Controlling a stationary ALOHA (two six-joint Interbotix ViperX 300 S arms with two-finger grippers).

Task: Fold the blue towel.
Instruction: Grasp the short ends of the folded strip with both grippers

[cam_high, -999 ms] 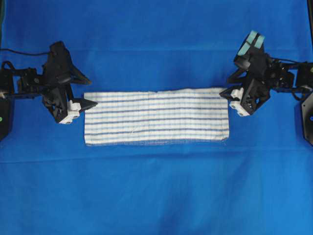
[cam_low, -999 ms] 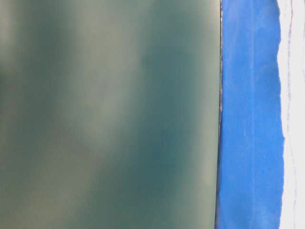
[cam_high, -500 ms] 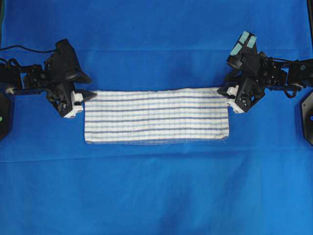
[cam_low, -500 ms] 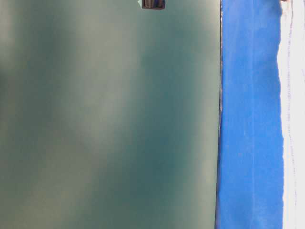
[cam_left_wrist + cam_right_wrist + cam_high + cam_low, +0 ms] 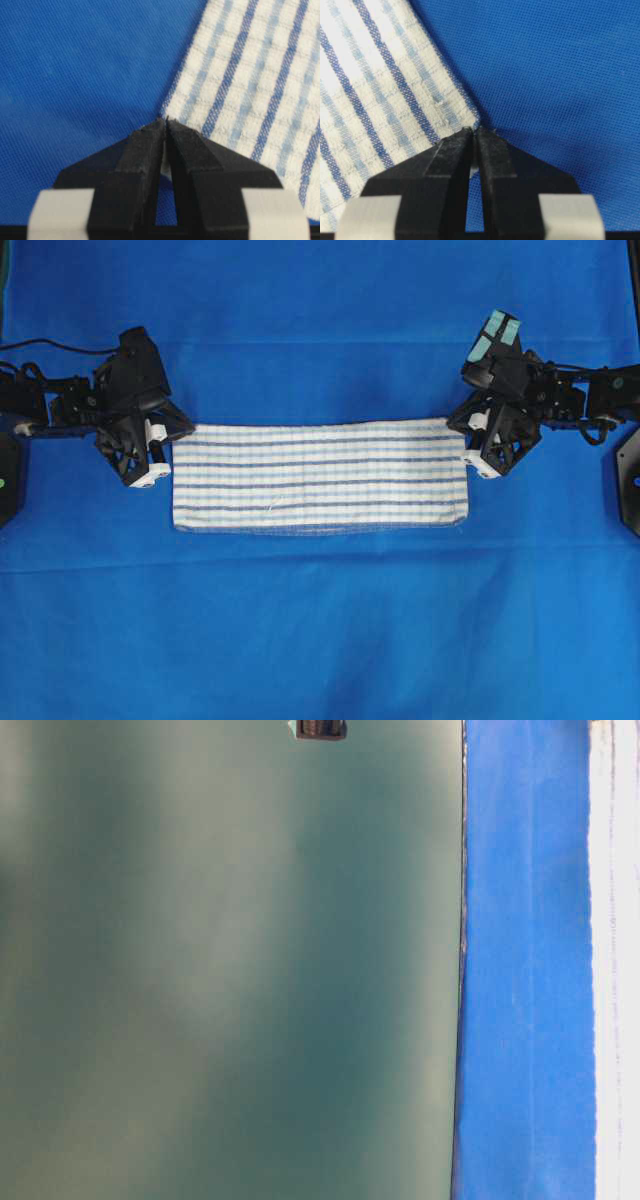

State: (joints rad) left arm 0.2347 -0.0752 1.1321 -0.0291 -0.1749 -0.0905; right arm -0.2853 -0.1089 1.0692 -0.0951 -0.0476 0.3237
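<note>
Across the middle of the overhead view, the blue towel (image 5: 320, 477), a rectangular white woven cloth crossed by thin dark-blue and light-blue stripes, lies flat as a long band on the large plain solid-blue tablecloth (image 5: 320, 640). Its shape suggests it is already doubled lengthwise, though the layers cannot be counted from here. The left gripper (image 5: 160, 445) sits at the band's far-left corner and the right gripper (image 5: 472, 435) at its far-right corner, one arm per end, so that the long edge could be carried over evenly; I judge a further fold is being set up.

Seen from table level, almost nothing helps: a blurred grey-green surface (image 5: 230, 960) fills most of the picture, with a strip of the blue cloth and a pale band at the right edge, and a small dark part I cannot identify at the top.

Close up from the left wrist, the black fingers (image 5: 145, 150) are pressed together with only a sliver between them, tips meeting exactly at the towel's corner; a bit of white fabric shows in that sliver, so the corner appears pinched.

From the right wrist, the mirror case: fingers (image 5: 492, 150) nearly closed, tips at the striped corner, a pale scrap visible between them. Gripping the very corners keeps the edge taut when lifted.
</note>
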